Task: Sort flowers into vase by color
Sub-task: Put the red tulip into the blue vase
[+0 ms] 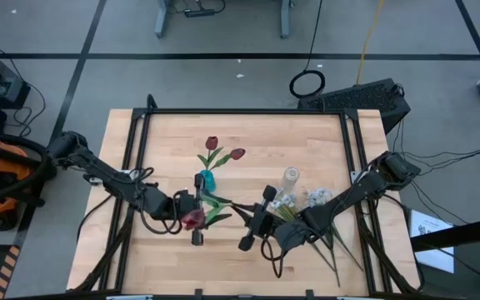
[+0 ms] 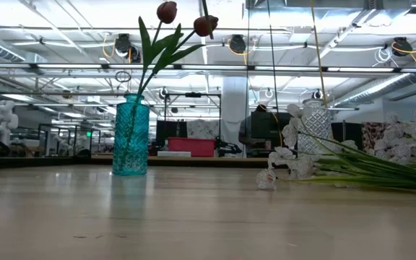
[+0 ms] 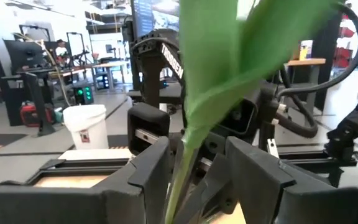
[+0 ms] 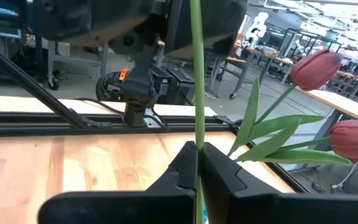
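A teal vase holds two red tulips. Between my grippers and above the table hangs a third red tulip, its head at my left gripper. That gripper is open, and its fingers stand on either side of the green stem. My right gripper is shut on the stem. White flower sprays lie on the table by a clear vase. My right gripper pinches the tulip's green stem between its two fingers, at a point far from the head. The fingers come level from the table's right side and lie across the stem. The tulip is clear of the table and reaches over to my left gripper.
Long green stems of the white sprays trail toward the table's near right corner. A black frame runs round the table. Bare wood lies at the far edge and the near left.
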Available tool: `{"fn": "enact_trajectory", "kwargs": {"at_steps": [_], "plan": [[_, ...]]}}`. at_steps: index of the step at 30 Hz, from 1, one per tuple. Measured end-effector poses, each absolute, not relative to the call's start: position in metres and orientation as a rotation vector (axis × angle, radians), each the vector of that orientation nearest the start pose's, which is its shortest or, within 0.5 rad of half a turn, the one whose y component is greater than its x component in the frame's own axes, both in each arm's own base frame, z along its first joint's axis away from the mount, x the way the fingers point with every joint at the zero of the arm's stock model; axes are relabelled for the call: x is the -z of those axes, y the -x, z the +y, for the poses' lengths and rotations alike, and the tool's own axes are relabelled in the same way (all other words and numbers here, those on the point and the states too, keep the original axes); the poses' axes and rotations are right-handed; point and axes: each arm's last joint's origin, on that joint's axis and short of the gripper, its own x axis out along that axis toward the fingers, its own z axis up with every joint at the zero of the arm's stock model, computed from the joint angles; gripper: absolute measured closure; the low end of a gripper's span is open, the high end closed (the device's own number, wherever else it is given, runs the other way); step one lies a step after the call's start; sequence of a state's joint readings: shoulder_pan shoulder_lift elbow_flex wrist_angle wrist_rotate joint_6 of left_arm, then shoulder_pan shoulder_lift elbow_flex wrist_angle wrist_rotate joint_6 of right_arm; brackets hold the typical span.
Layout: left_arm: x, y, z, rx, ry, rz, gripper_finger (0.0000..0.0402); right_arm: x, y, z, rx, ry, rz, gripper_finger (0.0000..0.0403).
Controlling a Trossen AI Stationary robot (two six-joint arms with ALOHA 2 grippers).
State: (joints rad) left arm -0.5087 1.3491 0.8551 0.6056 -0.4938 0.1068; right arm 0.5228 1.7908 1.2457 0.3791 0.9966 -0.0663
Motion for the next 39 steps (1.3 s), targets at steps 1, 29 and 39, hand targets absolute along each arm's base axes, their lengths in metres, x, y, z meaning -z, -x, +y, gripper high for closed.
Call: {"fn": "enact_trajectory", "kwargs": {"at_steps": [1,29,39], "plan": [[-0.308,-0.268,-0.133,0.004,-0.059,-0.097,0.0237,-0.272,-0.359,0.179,0.469,0.180,0.138,0.0402],[-0.307,-0.267,-0.132,-0.028,-0.048,-0.084,0.0393,-0.271,-0.357,0.179,0.539,0.197,0.147,0.0398],[-0.320,-0.250,-0.121,-0.093,-0.054,-0.050,0.0394,-0.271,-0.350,0.190,0.545,0.229,0.151,0.0277]]}}
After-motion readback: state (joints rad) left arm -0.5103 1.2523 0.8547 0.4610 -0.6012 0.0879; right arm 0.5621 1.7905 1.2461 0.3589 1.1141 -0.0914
